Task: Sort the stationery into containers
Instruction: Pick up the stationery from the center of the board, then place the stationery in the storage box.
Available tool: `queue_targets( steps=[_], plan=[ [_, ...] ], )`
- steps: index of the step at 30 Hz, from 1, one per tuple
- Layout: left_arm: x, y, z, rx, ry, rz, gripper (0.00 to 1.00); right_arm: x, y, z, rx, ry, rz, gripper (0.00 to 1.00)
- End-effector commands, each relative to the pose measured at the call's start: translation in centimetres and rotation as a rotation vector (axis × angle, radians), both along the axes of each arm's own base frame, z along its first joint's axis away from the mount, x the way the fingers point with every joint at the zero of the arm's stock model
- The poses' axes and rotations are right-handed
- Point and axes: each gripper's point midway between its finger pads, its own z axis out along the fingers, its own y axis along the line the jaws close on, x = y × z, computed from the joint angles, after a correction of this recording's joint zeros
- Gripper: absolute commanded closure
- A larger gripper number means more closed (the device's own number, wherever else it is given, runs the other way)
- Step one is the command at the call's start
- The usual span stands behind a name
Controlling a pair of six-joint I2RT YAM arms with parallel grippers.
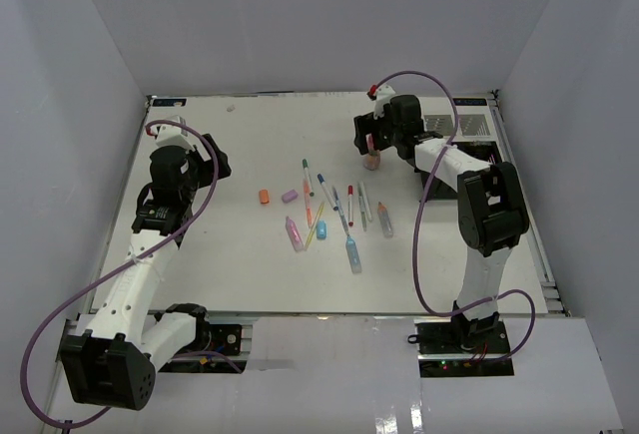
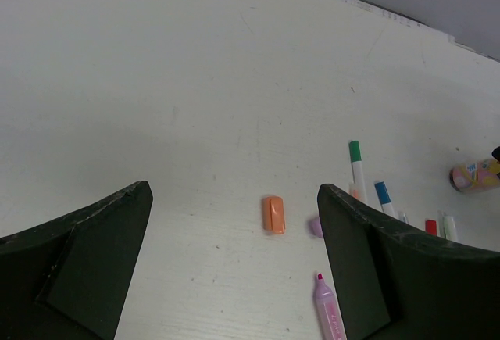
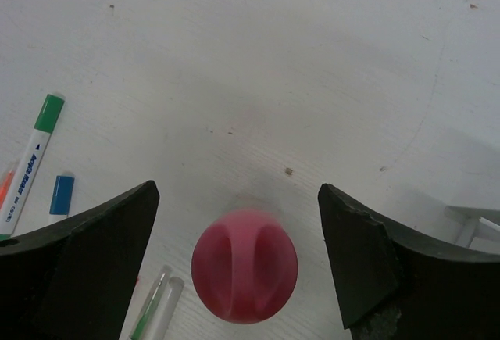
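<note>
Left claw: the left gripper (image 1: 205, 158) (image 2: 234, 191) was spread wide and held nothing. It hung over the left side of the table (image 1: 230, 274).

Right claw: the right gripper (image 1: 371, 143) (image 3: 234, 191) was spread wide too. It hung right over the pink-capped bottle (image 1: 372, 162) (image 3: 244, 275) (image 2: 474, 175).

Bottle: it stood upright on the table, at the far side of the pile. From the right wrist view, its pink cap sat between the 2 fingers (image 3: 86, 254) with a gap on each side, so nothing pinched it.

Pens and markers: they lay flat in a loose bunch in the middle of the table, none of them in a box.

Green-capped pen: the green-capped pen (image 1: 308, 177) (image 2: 357, 164) (image 3: 35, 160) lay at the far side of the bunch, with a blue-capped pen (image 1: 325, 190) (image 2: 383, 197) (image 3: 61, 195) just to its right.

Orange eraser: the orange eraser (image 1: 265, 197) (image 2: 273, 214) lay alone at the left of the bunch, in line with the gap of the left claw.

Purple eraser: the purple eraser (image 1: 290, 196) lay just right of the orange one.

Pink marker: the pink marker (image 1: 295, 232) (image 2: 330, 313) lay nearer than the 2 erasers.

Blue marker: the blue marker (image 1: 353, 252) was the nearest thing in the bunch.

Boxes: the organizer (image 1: 469, 127) sat at the far right of the table, partly hidden behind the right arm. I could not tell what was in it.
</note>
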Motion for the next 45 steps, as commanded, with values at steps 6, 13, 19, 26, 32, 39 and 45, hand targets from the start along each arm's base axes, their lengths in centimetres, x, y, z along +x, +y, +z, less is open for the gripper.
queue_targets(
  steps=[6,13,19,26,32,39,45],
  plan=[
    [0.0,0.1,0.7,0.001,-0.028,-0.003,0.02,1.3,-0.4,1.9,0.006,-0.071,-0.042,0.41],
    [-0.1,0.0,0.8,-0.001,-0.033,-0.006,0.02,1.1,-1.1,6.7,0.024,-0.155,-0.066,0.83],
    [-0.2,0.1,1.0,0.000,-0.036,-0.004,0.02,1.4,-5.2,17.6,0.031,-0.362,-0.213,0.84],
    [-0.3,0.1,1.0,-0.001,-0.033,-0.004,0.02,1.9,-15.8,22.5,-0.091,-0.448,-0.541,0.84],
    [-0.2,-0.3,0.9,-0.011,-0.025,-0.020,0.02,1.9,-23.5,21.5,-0.054,-0.413,-0.737,0.84],
    [-0.2,-0.5,0.8,-0.018,-0.021,-0.030,0.02,2.4,-26.4,18.5,-0.087,-0.377,-0.806,0.84],
    [-0.2,-0.6,0.6,-0.020,-0.016,-0.036,0.02,3.0,-28.4,14.9,-0.074,-0.348,-0.819,0.84]
  ],
)
